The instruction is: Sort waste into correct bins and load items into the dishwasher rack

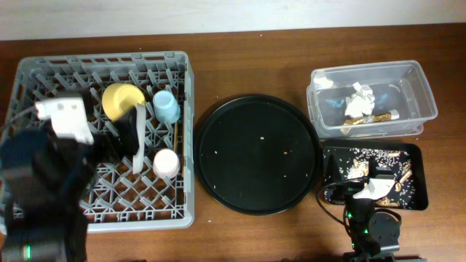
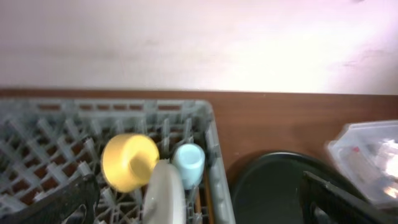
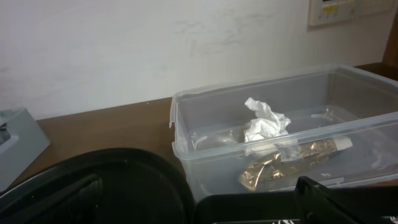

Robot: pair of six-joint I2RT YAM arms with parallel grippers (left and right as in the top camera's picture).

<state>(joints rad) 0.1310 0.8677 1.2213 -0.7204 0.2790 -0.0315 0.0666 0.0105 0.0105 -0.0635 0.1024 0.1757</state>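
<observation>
Wooden table [image 1: 255, 65]; pink cup [image 1: 166, 163] overhead only

The left arm [image 1: 44, 182] hides the near-left of the dishwasher rack [image 1: 102, 62]. The plate [image 2: 165, 193] is blurred and cut off at the left wrist view's bottom edge. The chopsticks [image 1: 175, 132] are a mere sliver. The right gripper [image 1: 373, 188] covers part of the black tray [image 1: 421, 175]; I can't make out its jaws.
</observation>
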